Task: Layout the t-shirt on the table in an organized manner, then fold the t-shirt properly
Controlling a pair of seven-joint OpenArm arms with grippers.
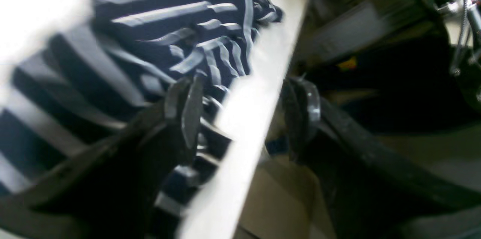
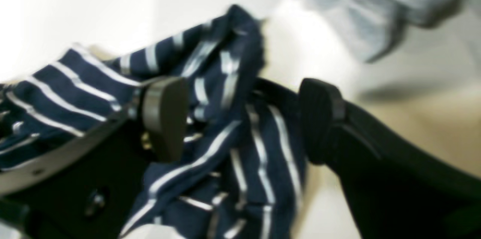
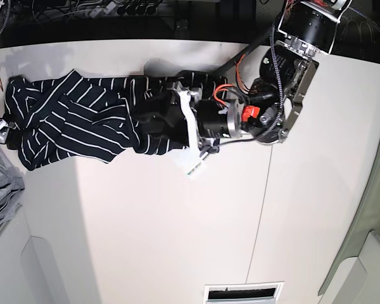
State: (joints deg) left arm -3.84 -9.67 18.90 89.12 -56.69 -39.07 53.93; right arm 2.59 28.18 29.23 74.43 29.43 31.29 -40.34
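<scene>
The t-shirt (image 3: 76, 120), dark navy with thin white stripes, lies stretched and rumpled across the back left of the white table (image 3: 177, 221). My left gripper (image 3: 157, 123) reaches in from the right over the shirt's right end. In the left wrist view the left gripper (image 1: 244, 115) is open. The t-shirt (image 1: 158, 24) bunches beside its left finger (image 1: 186, 111), and the table (image 1: 259, 81) edge runs between the jaws. My right gripper (image 2: 242, 118) is open too, at the shirt's left end, with loose folds of the t-shirt (image 2: 233, 148) lying between its wide-apart fingers.
A plain light grey cloth (image 3: 0, 190) is heaped at the table's left edge, seen also as the grey cloth (image 2: 375, 6) beyond the right gripper. A dark seam (image 3: 263, 190) crosses the tabletop. Cables and gear line the back edge. A vent slot (image 3: 244, 292) sits at the front.
</scene>
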